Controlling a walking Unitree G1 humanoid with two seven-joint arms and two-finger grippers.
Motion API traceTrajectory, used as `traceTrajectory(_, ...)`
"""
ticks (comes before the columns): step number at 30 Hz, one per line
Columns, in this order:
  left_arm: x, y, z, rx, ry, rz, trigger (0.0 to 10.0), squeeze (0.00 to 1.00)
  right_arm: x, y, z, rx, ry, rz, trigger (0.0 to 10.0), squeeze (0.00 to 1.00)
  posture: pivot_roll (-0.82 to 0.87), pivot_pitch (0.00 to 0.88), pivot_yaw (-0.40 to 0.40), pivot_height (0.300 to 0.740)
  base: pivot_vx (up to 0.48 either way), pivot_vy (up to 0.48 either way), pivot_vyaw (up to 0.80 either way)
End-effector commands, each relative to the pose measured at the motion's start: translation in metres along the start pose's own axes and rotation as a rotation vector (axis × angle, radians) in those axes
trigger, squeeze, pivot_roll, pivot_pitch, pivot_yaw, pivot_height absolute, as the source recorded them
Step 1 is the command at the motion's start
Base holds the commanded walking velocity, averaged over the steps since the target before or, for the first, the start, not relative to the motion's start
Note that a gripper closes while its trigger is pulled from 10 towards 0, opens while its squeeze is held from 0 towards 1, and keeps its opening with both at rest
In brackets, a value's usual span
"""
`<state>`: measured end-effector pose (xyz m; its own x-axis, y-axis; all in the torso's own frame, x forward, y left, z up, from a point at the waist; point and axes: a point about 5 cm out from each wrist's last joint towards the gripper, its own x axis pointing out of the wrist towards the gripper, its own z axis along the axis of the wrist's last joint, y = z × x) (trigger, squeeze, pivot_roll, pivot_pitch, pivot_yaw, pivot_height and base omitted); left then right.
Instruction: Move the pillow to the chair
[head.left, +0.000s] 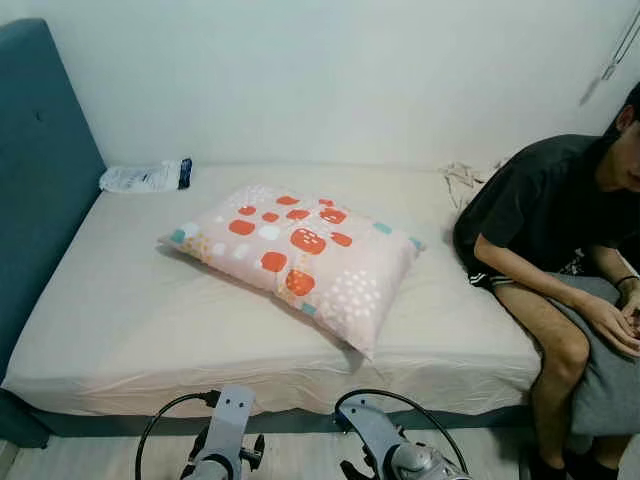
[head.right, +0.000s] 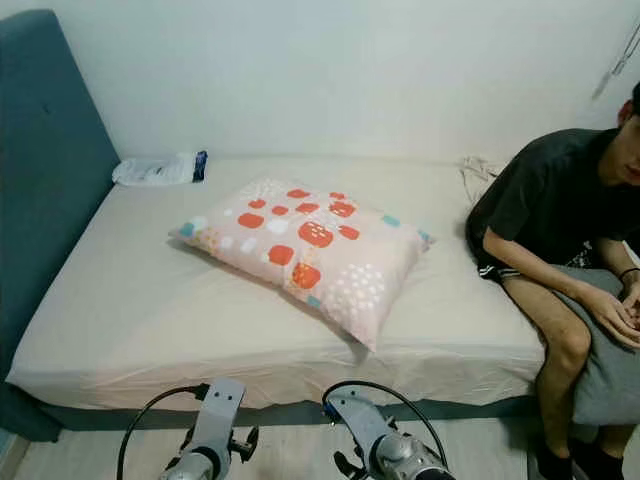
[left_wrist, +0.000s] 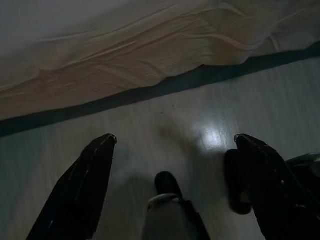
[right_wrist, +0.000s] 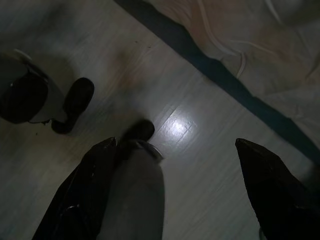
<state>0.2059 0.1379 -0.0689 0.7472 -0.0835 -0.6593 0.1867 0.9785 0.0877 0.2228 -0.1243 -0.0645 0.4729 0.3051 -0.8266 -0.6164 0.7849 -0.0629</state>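
Both arms hung low; left claw (left_wrist: 172, 142) and right claw (right_wrist: 175, 145) released above floor, pink patterned pillow (head.left: 300, 255) on beige-sheeted bed (head.left: 120, 310).

Both pincers, left (left_wrist: 172, 145) and right (right_wrist: 175, 145), low (fingers apart)

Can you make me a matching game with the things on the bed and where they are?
1. pillow
2. white packet
3. person
4. left claw

A. far corner of the bed by the blue headboard
B. sitting on the bed's right edge
C. lying in the middle of the bed
D. open, hanging low over the floor

Pairs: 1-C, 2-A, 3-B, 4-D
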Motion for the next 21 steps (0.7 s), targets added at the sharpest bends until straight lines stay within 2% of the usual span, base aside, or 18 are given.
traceTrajectory(1, -0.002, -0.001, -0.006, -0.029, 0.022, 0.014, 10.0, 0.0, -0.001, -0.002, -0.003, 0.006, 0.009, -0.005, 10.0, 0.0, 0.0, 0.047, -0.056, 0.709, 0.0, 0.0, 0.0)
traceTrajectory(15, 0.001, 0.0, 0.002, -0.042, -0.003, 0.034, 10.0, 0.0, -0.001, -0.001, -0.004, 0.004, 0.012, -0.003, 10.0, 0.0, 0.0, 0.053, -0.054, 0.709, 0.0, 0.0, 0.0)
traceTrajectory(21, 0.002, 0.005, 0.008, -0.038, -0.033, 0.044, 10.0, 0.0, -0.001, -0.001, -0.002, 0.012, 0.0, -0.006, 10.0, 0.0, -0.01, 0.052, -0.052, 0.709, 0.0, 0.0, 0.0)
